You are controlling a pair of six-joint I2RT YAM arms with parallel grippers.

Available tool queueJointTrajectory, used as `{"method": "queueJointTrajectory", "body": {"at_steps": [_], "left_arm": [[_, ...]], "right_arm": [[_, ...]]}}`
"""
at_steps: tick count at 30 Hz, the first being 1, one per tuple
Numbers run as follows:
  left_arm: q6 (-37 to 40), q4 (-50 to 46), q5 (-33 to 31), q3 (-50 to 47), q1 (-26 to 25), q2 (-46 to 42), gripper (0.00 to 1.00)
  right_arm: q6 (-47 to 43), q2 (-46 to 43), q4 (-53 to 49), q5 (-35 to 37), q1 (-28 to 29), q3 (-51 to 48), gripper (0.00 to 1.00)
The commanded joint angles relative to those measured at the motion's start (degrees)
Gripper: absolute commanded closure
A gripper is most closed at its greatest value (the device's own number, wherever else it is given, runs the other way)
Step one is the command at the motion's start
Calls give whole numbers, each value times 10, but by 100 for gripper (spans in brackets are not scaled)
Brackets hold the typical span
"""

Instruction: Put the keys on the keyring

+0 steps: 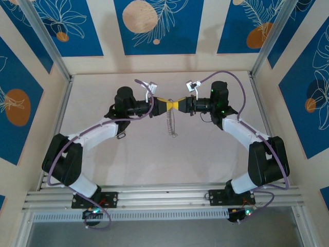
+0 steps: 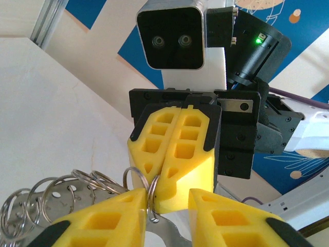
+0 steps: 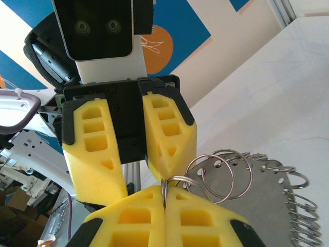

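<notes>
R fingers (image 3: 200, 218) pinch keyring (image 1: 172, 123) top, long axis hanging straight down.

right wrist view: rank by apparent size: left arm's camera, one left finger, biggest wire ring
1. Left finger and camera: about alike. The camera sits farther back and is cropped at the top, so no ranking between them.
2. Wire ring: clearly smallest.

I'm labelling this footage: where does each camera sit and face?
Top external: above, behind the bases, looking down at the table; left arm, right arm show, left tool facing right tool.
Left wrist: on the left arm, facing the right tool; own fingers show.
Right wrist: mirrored, facing the left tool.
Shared: both wrist views show the keyring.
</notes>
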Motion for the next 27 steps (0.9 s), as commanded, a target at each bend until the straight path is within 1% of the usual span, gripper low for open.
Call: {"method": "queueJointTrajectory", "body": {"at_steps": [1,3,6,7,10,13,20,27], "left_arm": [[-13,51,38,-6,-14,8,79],[-15,60,42,-4,-16,10,84],[-15,66,48,-2,-21,15,87],[-14,67,49,-1,-22,16,90],[-6,68,47,-2,-26,22,93],[0,70,45,-2,-28,30,100],[-3,110,30,-17,-28,40,100],[6,113,8,-21,-27,42,100]], "right_arm": [[13,-15,23,-3,2,-10,100],[15,-15,25,-2,3,-12,100],[16,-15,25,1,4,-15,100],[16,-14,25,3,5,-16,100],[19,-8,28,8,6,-20,100],[23,1,38,12,5,-26,100],[41,13,57,19,0,-34,100],[67,6,85,17,-17,-50,86]]}}
